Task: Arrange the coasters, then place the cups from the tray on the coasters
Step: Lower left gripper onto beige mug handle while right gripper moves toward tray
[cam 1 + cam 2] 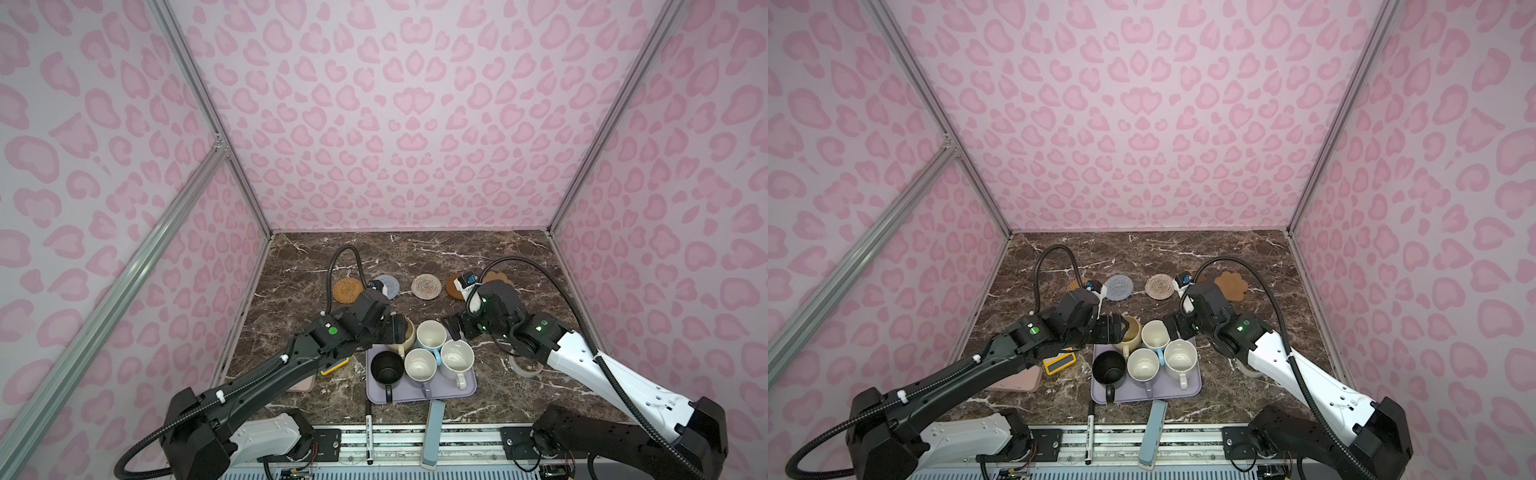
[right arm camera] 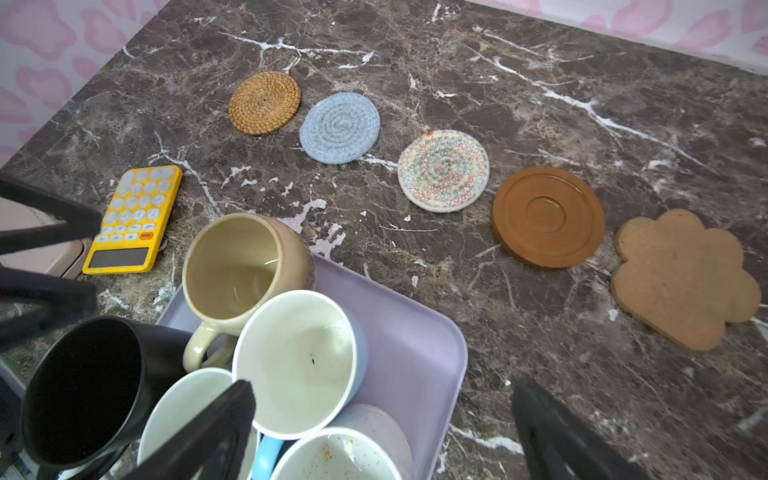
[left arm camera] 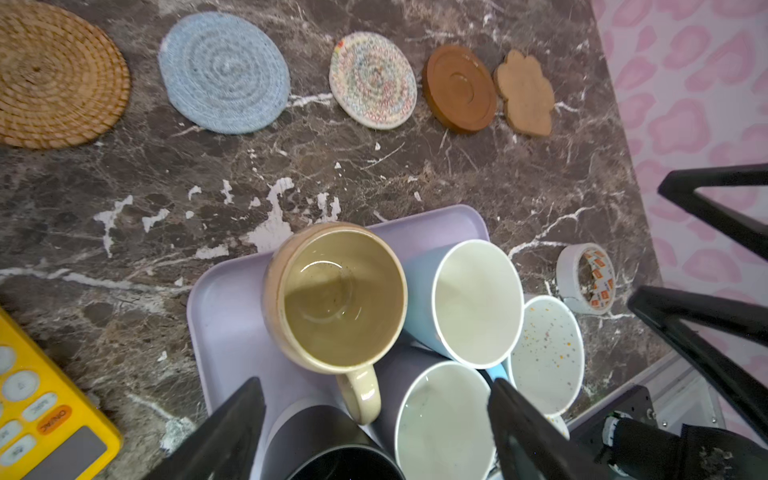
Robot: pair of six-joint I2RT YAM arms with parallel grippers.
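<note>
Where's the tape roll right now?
In a top view the tape roll lies on the table just right of the tray, partly under the right arm, nearest the speckled mug.

Only one marking reads clearly: "ON/AC" on an orange key of the yellow calculator (image 3: pixel 45 407), which lies just left of the left gripper (image 3: pixel 376 386). Lettering on the grey keys beside it is too blurred to read. The tape roll (image 3: pixel 586 278), well to that gripper's right, bears orange-and-white printed labels, illegible.
</note>
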